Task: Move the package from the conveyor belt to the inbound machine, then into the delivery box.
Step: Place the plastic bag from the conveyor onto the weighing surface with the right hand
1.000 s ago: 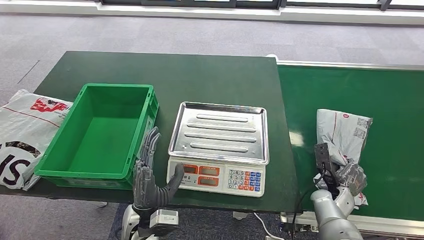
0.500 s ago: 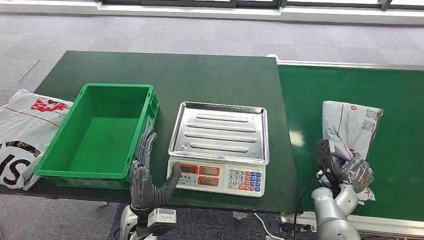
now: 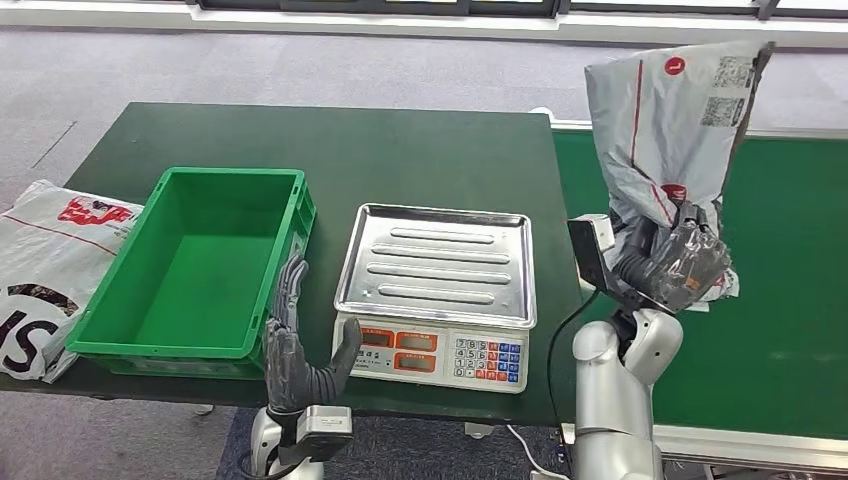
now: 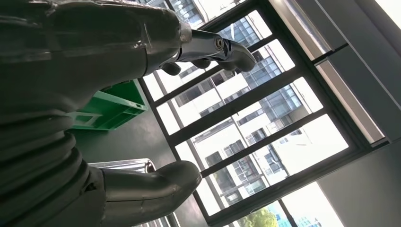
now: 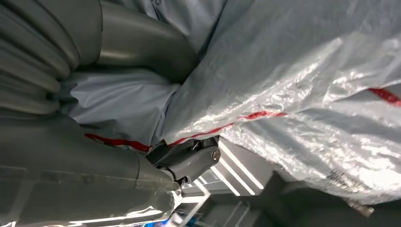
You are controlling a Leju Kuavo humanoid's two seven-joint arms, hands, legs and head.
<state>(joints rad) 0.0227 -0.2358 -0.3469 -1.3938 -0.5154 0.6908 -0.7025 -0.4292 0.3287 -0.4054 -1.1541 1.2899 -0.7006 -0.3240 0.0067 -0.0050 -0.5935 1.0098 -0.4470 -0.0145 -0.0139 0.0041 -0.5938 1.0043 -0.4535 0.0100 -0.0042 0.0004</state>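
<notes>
Transfer step: we see the right robot hand (image 3: pixel 682 265) gripping the grey package (image 3: pixel 672 130) by its lower end, upright above the conveyor belt (image 3: pixel 790 240). The left robot hand (image 3: pixel 298 352) waits open, empty, at the worktop's near edge. Next, we judge, lower it onto the scale tray (image 3: pixel 440 262)

Parcel-sorting workspace: conveyor belt (image 3: pixel 780 330), weighing scale (image 3: pixel 437 290), green crate (image 3: pixel 200 262), office windows.
</notes>
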